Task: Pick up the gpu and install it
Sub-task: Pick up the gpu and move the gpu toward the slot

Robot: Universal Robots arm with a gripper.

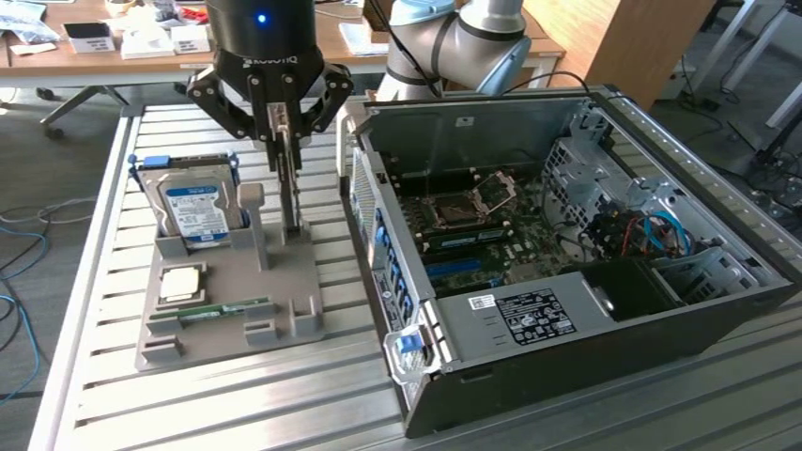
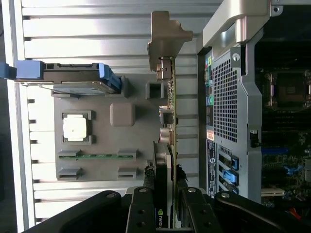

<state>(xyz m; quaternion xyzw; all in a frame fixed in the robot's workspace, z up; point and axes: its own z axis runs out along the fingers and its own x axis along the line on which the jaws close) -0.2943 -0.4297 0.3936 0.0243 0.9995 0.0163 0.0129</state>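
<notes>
In the upper left of the exterior view, the black claw [image 1: 288, 127] is clamped on the gpu [image 1: 292, 193], which stands upright on edge over the gray holder tray [image 1: 239, 310], left of the open computer case [image 1: 626, 352].

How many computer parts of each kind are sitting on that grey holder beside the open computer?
Hard drive: 1
Processor chip: 1
Memory stick: 1
Graphics card: 1, standing on edge with the gripper closed on it
Total: 4
</notes>
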